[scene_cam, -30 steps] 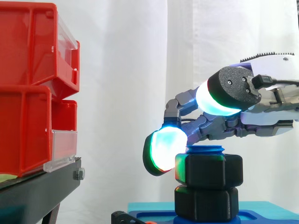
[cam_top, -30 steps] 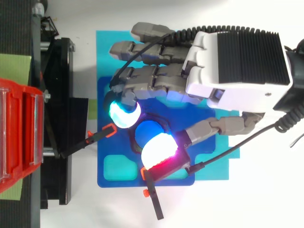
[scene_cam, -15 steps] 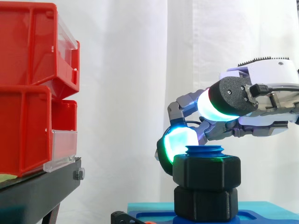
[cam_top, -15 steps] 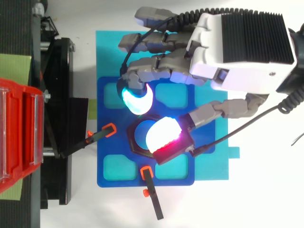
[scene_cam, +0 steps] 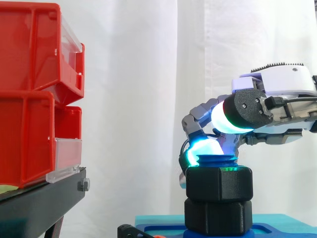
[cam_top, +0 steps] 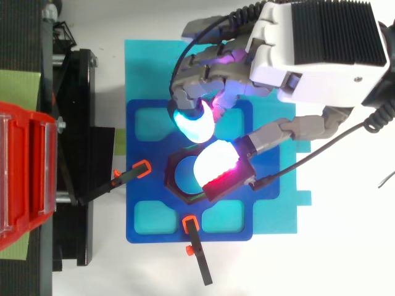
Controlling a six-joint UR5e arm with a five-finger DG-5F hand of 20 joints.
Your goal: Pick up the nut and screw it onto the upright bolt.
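A white curtain (scene_cam: 133, 89) hangs behind the work. Red bins (scene_cam: 27, 134) sit on a black stand (scene_cam: 34, 208) at the left. On the white tabletop (cam_top: 321, 259) lies a cyan mat (cam_top: 145, 68) carrying a dark blue plate (cam_top: 143, 223). The black nut (scene_cam: 218, 183) sits on the upright blue bolt (scene_cam: 216, 159), above a second nut (scene_cam: 217, 215). The robot hand (cam_top: 321, 49) has curled fingers that grip nothing; its thumb pad hangs over the nut, and a cyan fingertip (cam_top: 192, 124) is just beside the bolt's top.
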